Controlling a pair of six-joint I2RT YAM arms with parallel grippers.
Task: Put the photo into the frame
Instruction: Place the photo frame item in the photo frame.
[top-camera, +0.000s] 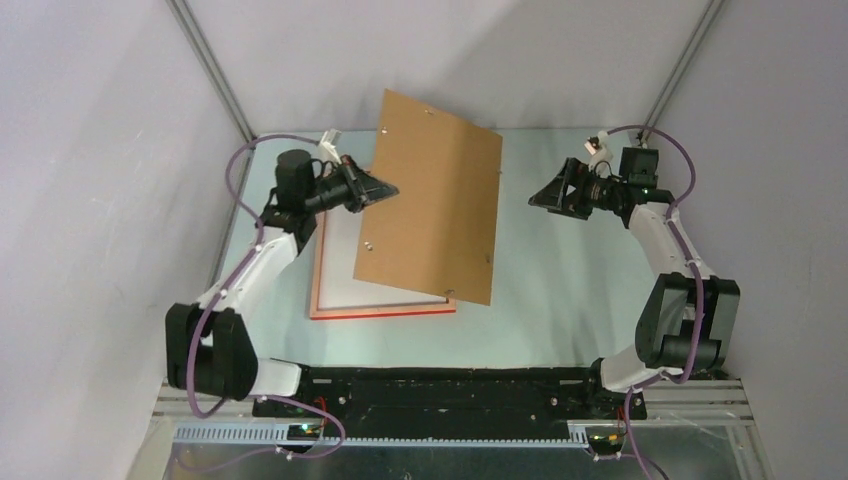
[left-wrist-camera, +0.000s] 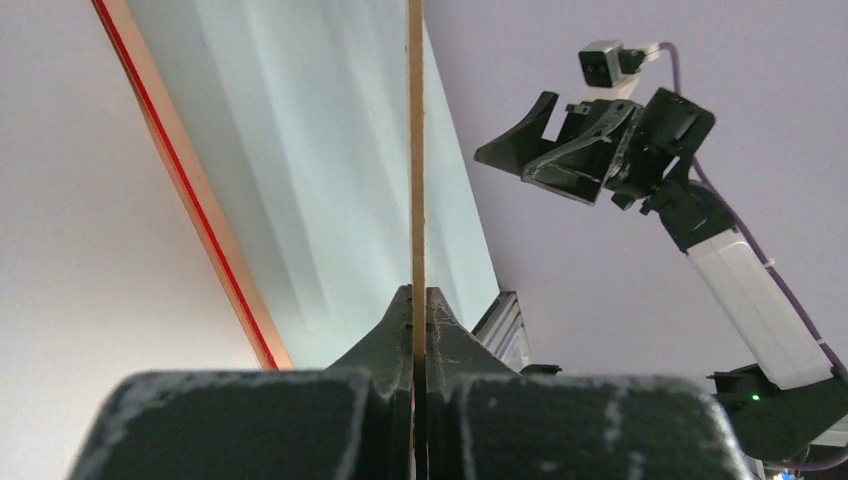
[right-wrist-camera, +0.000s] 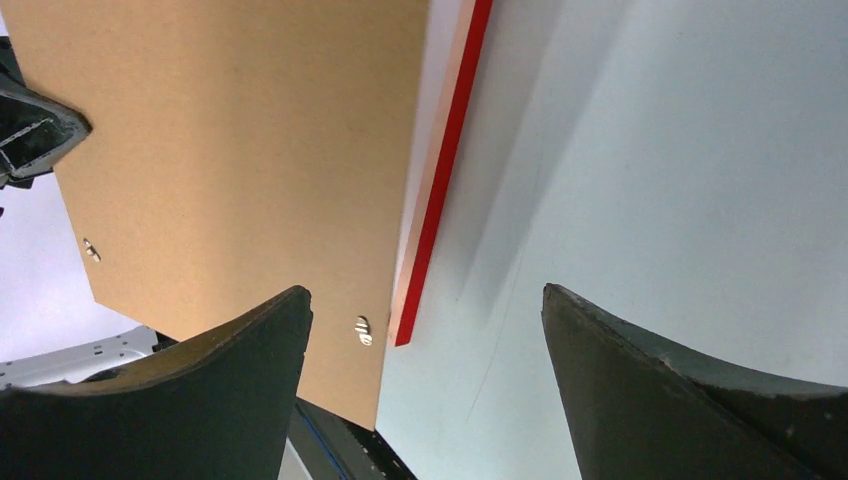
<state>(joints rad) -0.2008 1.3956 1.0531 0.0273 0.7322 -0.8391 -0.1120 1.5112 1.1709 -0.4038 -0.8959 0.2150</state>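
The pale blue-green counter (top-camera: 560, 290) carries the work. Above it hangs the largest piece, a flat brown fibreboard backing panel (top-camera: 435, 200), tilted up over the right part of the frame. Whether its low near edge touches the frame cannot be told. The panel looks stiff, thin and light, since a pinch at one edge carries it without visible sag.

Beneath it lies the thin rectangular picture frame (top-camera: 385, 312), flat on the counter left of centre, with a red strip showing along its near edge and an orange-pink strip along its left one. It is probably rigid but slender. It would be best taken by one rail rather than by a corner, and the glossy red face is likely slick under the pads.

Inside the frame's border sits a plain white rectangle (top-camera: 345, 262), judged to be the paper photo lying face down in the frame. Paper that size will be light and limp and will crease easily. Lying flush, it offers no raised edge to grip. Nudging an edge or corner would suit it better than pinching its middle.

The left gripper (top-camera: 385, 188) is clenched on the panel's left edge, and its wrist view shows the board edge-on between the two pads. The right gripper (top-camera: 540, 197) hovers well to the right of the panel, spread wide and grasping nothing.

Small metal turn clips (right-wrist-camera: 363, 330) dot the panel's margins. They could snag the paper if the panel comes down crooked.
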